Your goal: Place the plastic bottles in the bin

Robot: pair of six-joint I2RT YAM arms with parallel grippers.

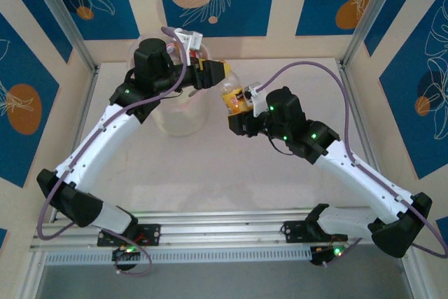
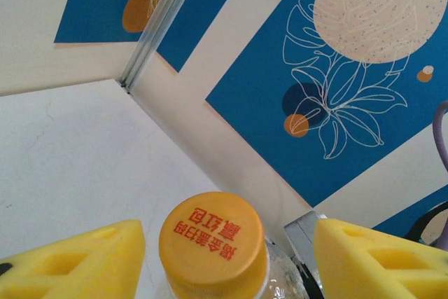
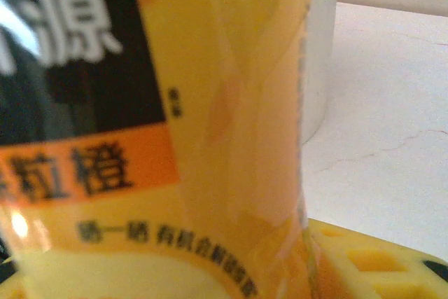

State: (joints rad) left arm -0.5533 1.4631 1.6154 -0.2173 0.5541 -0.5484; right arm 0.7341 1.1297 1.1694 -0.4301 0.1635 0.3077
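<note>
Orange-labelled bottle (image 3: 210,103), clamped in the right claw (image 1: 238,106), seemingly points its yellow cap (image 2: 210,236) into the half-open, empty left claw (image 2: 227,243).

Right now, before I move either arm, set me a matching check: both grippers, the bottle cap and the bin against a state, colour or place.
1 left gripper
2 right gripper
3 bottle cap
4 bin

A orange-yellow with red print
B shut on the bottle
C back left, beneath the left arm
D open, one finger on either side of the cap, not touching it

Pairs: 1-D, 2-B, 3-A, 4-C
</note>
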